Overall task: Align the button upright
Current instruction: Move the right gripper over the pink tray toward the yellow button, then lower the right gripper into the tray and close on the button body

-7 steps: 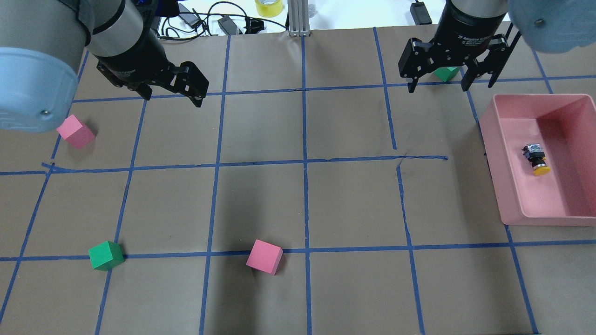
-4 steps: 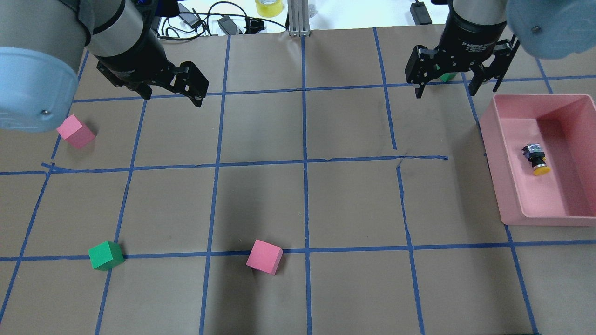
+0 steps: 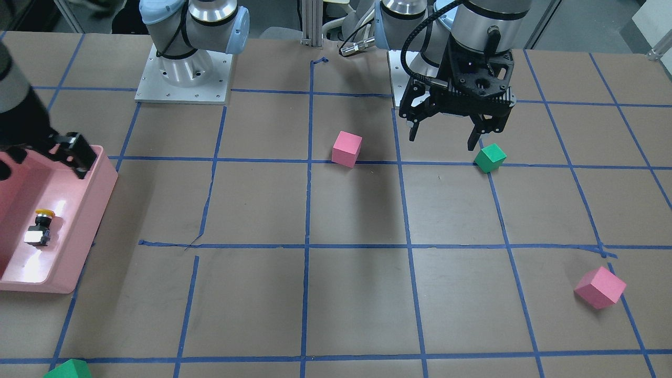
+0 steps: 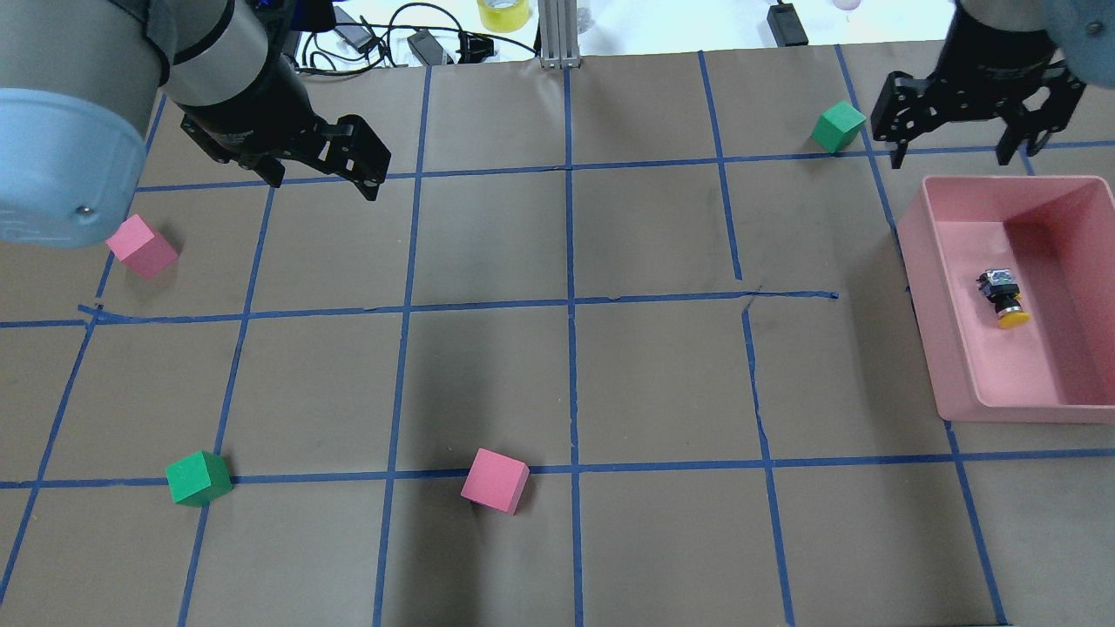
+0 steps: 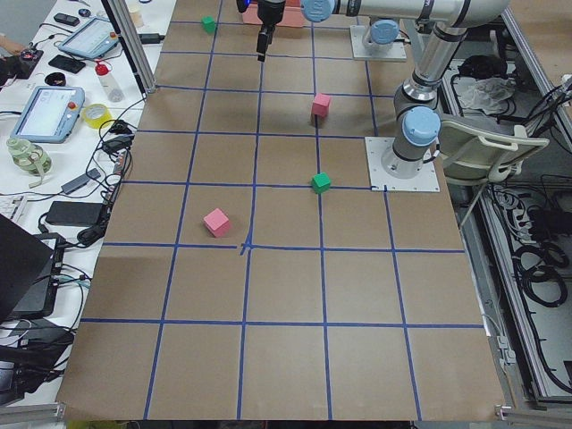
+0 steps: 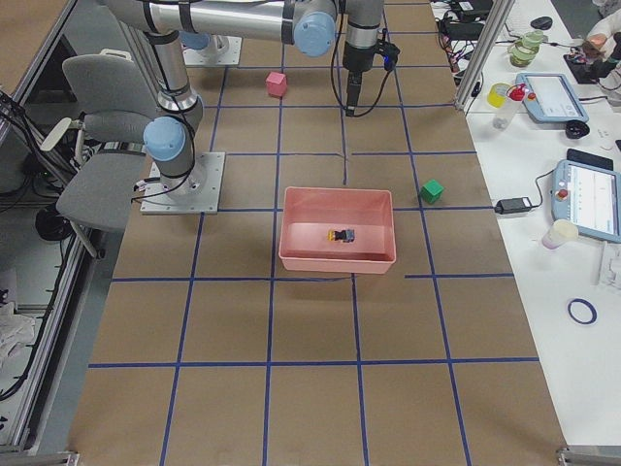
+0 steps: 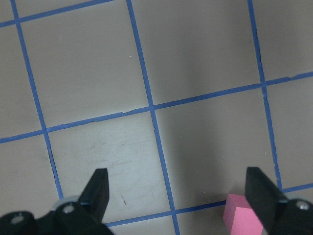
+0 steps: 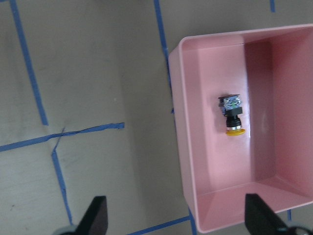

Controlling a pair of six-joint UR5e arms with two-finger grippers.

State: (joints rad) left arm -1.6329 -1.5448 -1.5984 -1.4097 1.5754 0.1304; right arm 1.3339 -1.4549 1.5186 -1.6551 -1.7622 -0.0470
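Note:
The button (image 4: 1003, 298) lies on its side inside the pink bin (image 4: 936, 331), with its yellow cap toward the robot and its grey base away. It also shows in the front view (image 3: 40, 227) and the right wrist view (image 8: 233, 115). My right gripper (image 4: 949, 148) is open and empty, hovering high just beyond the bin's far edge; between its fingertips (image 8: 98, 215) the bin (image 8: 182, 147) shows below. My left gripper (image 4: 324, 178) is open and empty over the far left of the table, far from the button.
A green cube (image 4: 838, 125) sits left of the right gripper. A pink cube (image 4: 142, 246) lies at the left, and a green cube (image 4: 199, 478) and a pink cube (image 4: 495, 480) lie near the front. Cables and a tape roll (image 4: 503, 13) lie beyond the far edge.
My right gripper has moved to the right, off the green cube it was covering, to the bin's far edge. The left arm, the button and the cubes have not moved.

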